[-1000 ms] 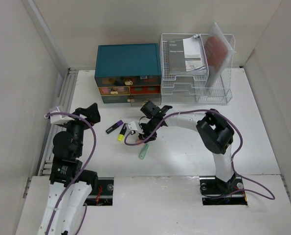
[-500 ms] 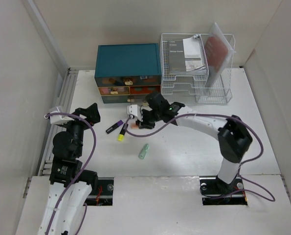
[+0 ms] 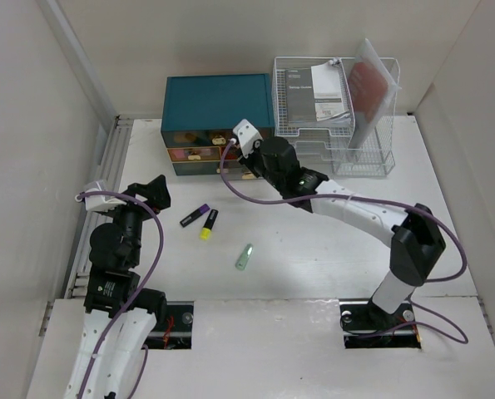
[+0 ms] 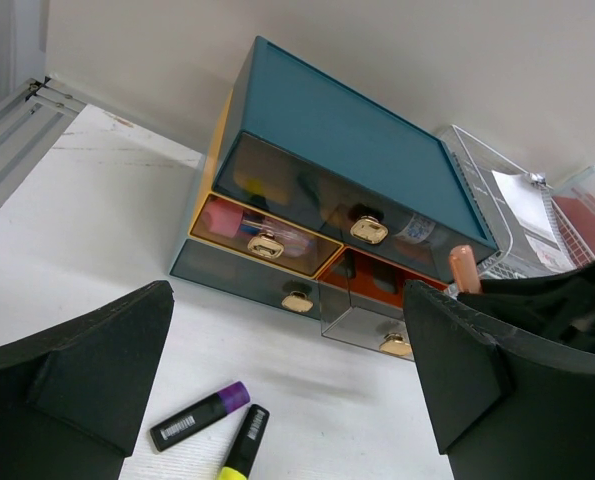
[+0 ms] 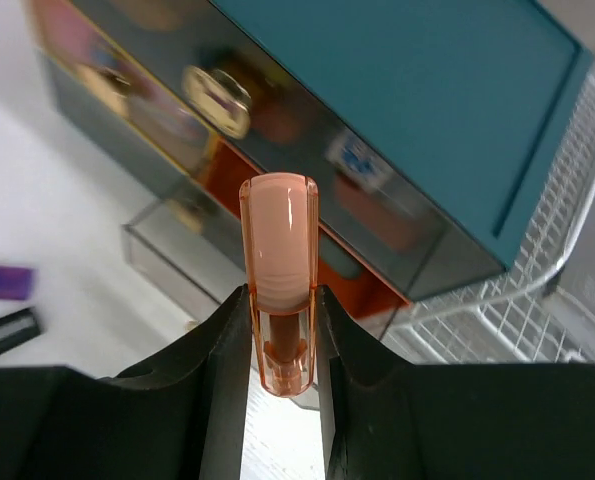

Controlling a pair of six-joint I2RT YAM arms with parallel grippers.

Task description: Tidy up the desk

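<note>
The desk (image 3: 330, 241) is a white tabletop. My right gripper (image 3: 257, 166) is shut on a pale orange highlighter (image 5: 277, 240), held upright just in front of the teal drawer chest (image 3: 216, 104), above its pulled-out bottom right drawer (image 5: 167, 250). The jaws (image 5: 279, 315) grip the pen's lower end. The highlighter's tip also shows in the left wrist view (image 4: 464, 268). My left gripper (image 3: 151, 191) is open and empty, raised over the desk's left side (image 4: 277, 390). A purple-capped highlighter (image 3: 195, 215) and a yellow-capped one (image 3: 208, 224) lie side by side in front of the chest.
A green highlighter (image 3: 245, 257) lies alone mid-desk. A white wire rack (image 3: 334, 116) with papers and a red folder stands right of the chest. The other chest drawers are shut. Pale walls close in the desk on three sides.
My right gripper lifted the orange highlighter from the desk near the other pens and carried it back and up to the chest's open drawer. The left arm stayed still.
</note>
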